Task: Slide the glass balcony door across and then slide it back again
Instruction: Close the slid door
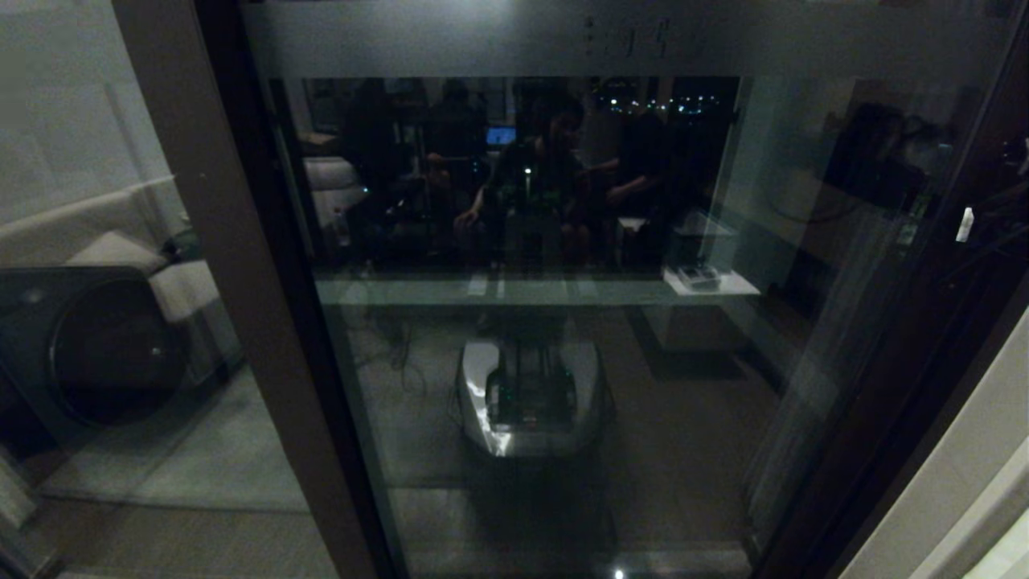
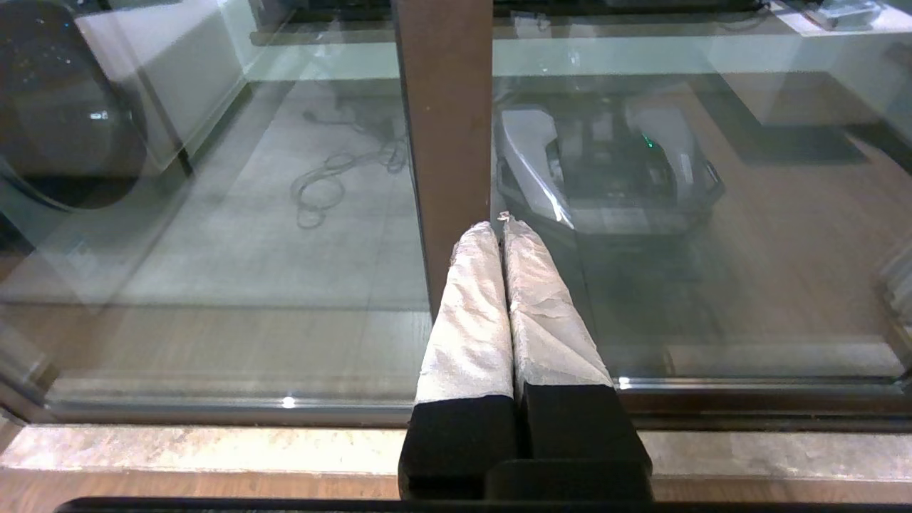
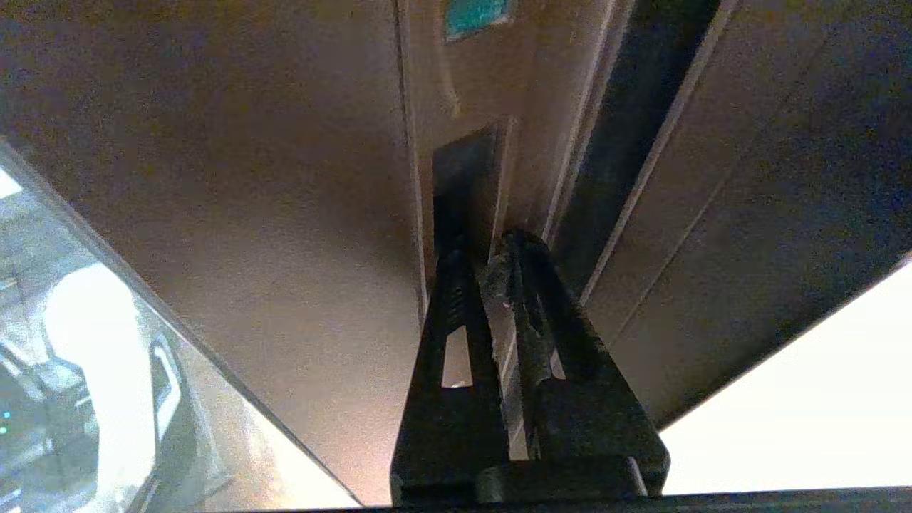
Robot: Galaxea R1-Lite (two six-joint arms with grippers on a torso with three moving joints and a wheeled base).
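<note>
Right claw (image 3: 491, 249) nearly shut, one black finger poked into the thin dark handle slot (image 3: 463, 171) of the tall brown-framed glass door (image 1: 530, 322) right ahead. Best pushed sideways slowly, finger kept deep inside. Left claw (image 2: 496, 226) shut, parked low.

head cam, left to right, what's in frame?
Washing machine → brown door post → glass balcony door, with the robot's own reflection in it → dark frame edge → pale wall.
</note>
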